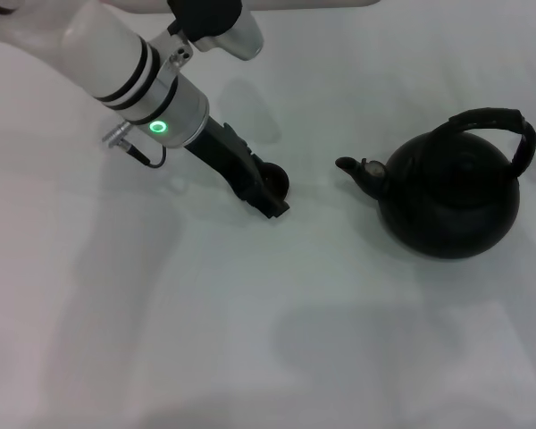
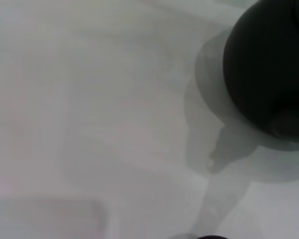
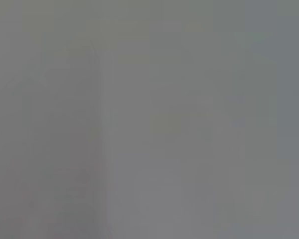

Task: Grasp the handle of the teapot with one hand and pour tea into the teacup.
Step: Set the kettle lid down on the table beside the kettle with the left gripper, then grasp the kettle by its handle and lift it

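Left gripper (image 1: 270, 189) sitting low on white table (image 1: 250, 340), fingers straddling teacup (image 1: 275, 181); closed on it or just beside, unclear. Risking a tipped cup if dragged. Teapot (image 1: 451, 198) standing well apart at 3 o'clock of cup, spout (image 1: 353, 167) pointing at it. Handle (image 1: 498, 127) ungrasped: ribbed, arched, likely grippy; round matte body likely heavy. Right gripper not showing.

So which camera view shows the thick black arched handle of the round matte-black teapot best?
The head view: the thick black arched handle rises whole over the round matte-black teapot. The left wrist view shows only the pot's body, not the handle; the right wrist view shows neither.
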Robot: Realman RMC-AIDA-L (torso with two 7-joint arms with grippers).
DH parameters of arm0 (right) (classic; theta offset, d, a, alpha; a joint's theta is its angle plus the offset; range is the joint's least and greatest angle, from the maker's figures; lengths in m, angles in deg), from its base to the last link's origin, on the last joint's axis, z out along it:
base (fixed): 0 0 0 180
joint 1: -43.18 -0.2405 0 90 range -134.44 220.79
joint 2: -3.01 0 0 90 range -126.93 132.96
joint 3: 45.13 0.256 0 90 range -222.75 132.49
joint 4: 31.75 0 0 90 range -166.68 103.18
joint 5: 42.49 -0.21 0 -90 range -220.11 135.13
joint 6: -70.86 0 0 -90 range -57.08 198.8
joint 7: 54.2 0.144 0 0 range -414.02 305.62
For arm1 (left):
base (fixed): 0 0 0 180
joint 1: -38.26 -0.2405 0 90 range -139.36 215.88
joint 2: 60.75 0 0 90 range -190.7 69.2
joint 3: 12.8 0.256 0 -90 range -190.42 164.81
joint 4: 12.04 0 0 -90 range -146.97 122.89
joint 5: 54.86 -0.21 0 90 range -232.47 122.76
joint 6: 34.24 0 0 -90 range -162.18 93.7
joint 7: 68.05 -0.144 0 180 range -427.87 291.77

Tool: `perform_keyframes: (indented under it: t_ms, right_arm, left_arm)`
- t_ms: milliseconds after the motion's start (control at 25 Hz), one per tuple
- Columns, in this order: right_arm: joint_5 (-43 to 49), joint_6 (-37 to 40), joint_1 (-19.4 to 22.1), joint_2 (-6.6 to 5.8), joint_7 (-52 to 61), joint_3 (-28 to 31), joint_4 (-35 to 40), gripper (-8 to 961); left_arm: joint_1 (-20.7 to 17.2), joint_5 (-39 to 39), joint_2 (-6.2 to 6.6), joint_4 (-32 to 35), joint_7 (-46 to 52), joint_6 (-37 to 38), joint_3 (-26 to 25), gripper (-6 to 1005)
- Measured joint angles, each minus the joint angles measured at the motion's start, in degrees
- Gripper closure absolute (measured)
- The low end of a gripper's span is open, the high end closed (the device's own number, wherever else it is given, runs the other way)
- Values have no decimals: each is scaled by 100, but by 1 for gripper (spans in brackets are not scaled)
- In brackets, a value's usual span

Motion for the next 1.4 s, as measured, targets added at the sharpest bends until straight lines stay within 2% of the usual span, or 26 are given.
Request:
perform_keyframes:
  t_ms: [120,720,1080,1400]
  right_arm:
    - [0,1,2,0,0,0,0,184]
    - [0,27,18,0,0,0,0,185]
    - [0,27,17,0,0,34,-20,184]
    - [0,34,12,0,0,50,-17,185]
  left_arm:
    - [28,17,21,0,50,40,0,126]
    - [349,126,10,131,-30,173,-14,129]
    - [282,501,38,37,-163,176,-15,131]
    - [139,888,33,-318,-293,174,-13,132]
